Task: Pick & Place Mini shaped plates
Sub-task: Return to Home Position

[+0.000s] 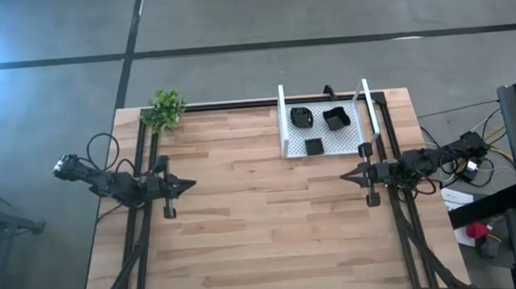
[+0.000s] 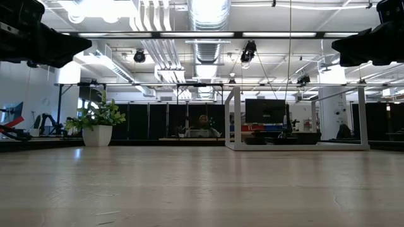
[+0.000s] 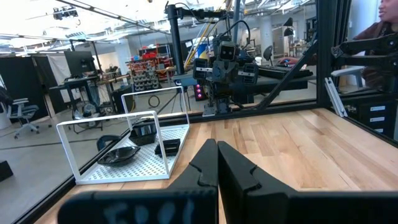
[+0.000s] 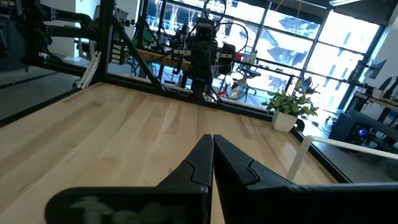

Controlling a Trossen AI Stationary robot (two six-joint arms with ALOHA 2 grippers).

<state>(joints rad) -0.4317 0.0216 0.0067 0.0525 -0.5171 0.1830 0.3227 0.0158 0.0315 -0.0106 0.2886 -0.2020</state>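
From above, the left arm [image 1: 120,183] lies over the counter's [image 1: 265,244] left side and the right arm [image 1: 414,164] over its right. The left jaws and right jaws point at each other, well apart. Three black plates [image 1: 302,117] sit in the white tray [image 1: 283,123] at the far edge, right of centre. A plant [image 1: 166,108] stands at the far left corner.

At counter level, the plant [image 2: 98,120] shows left and the tray [image 2: 235,120] right.

The left wrist view shows the left jaws pressed together, empty, with the tray [image 3: 144,168] and plates [image 3: 118,154] beyond.

The right wrist view shows the right jaws also shut tight, holding nothing, above bare counter [image 4: 112,124].
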